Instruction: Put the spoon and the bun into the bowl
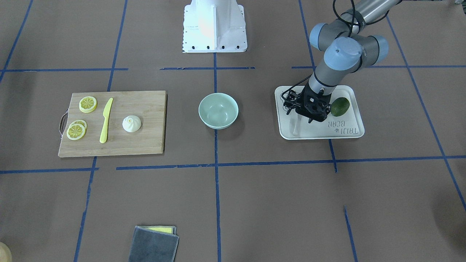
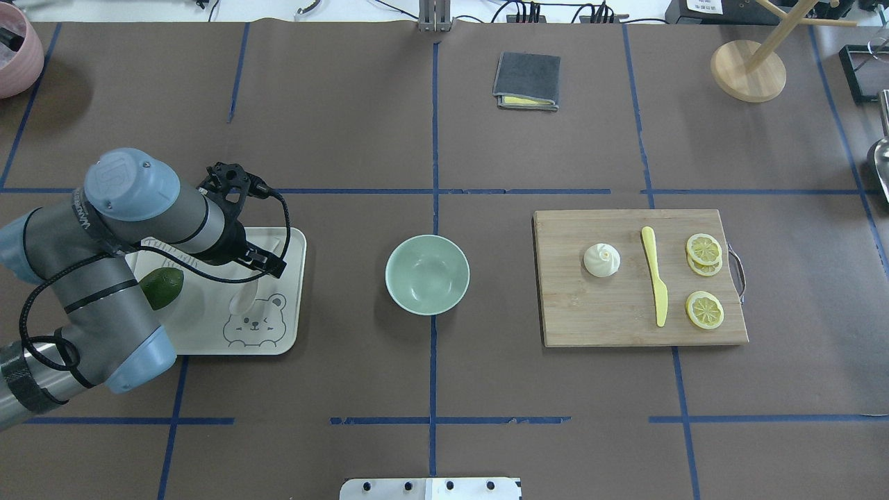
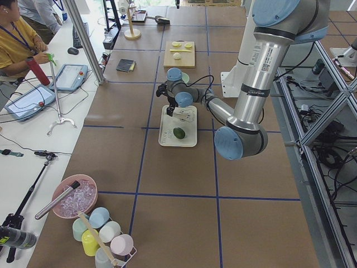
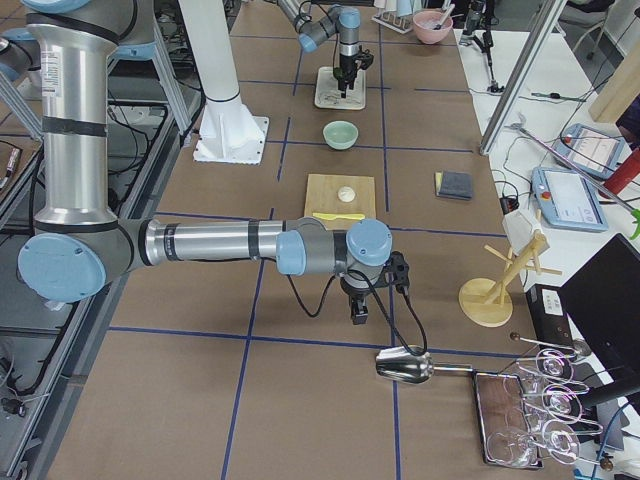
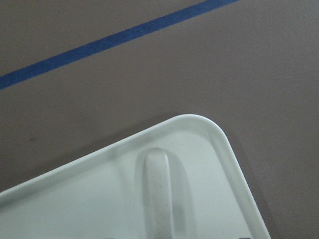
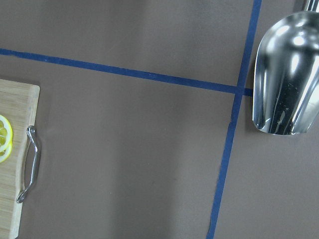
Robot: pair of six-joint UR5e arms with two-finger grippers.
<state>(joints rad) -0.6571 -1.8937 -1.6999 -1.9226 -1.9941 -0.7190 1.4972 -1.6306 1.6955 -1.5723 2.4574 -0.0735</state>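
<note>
Wide shot: the desk (image 2: 347, 361) is wrapped in brown paper, with blue tape lines (image 2: 434, 160) cutting it into a grid. The light is flat and even, the shadows soft. Over to the exterior left view: a white side bench (image 3: 22, 167) runs down the left of the frame, an aluminium post (image 3: 83, 42) rising at its edge. Along the right edge, metal framing (image 3: 334, 114) borders the desk.

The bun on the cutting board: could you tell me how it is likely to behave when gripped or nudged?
The bun sits dome up on the cutting board, so it will probably slide rather than roll when nudged. Its rounded, pleated top narrows upward, so a high grip may slip off. It looks small, likely light.
</note>
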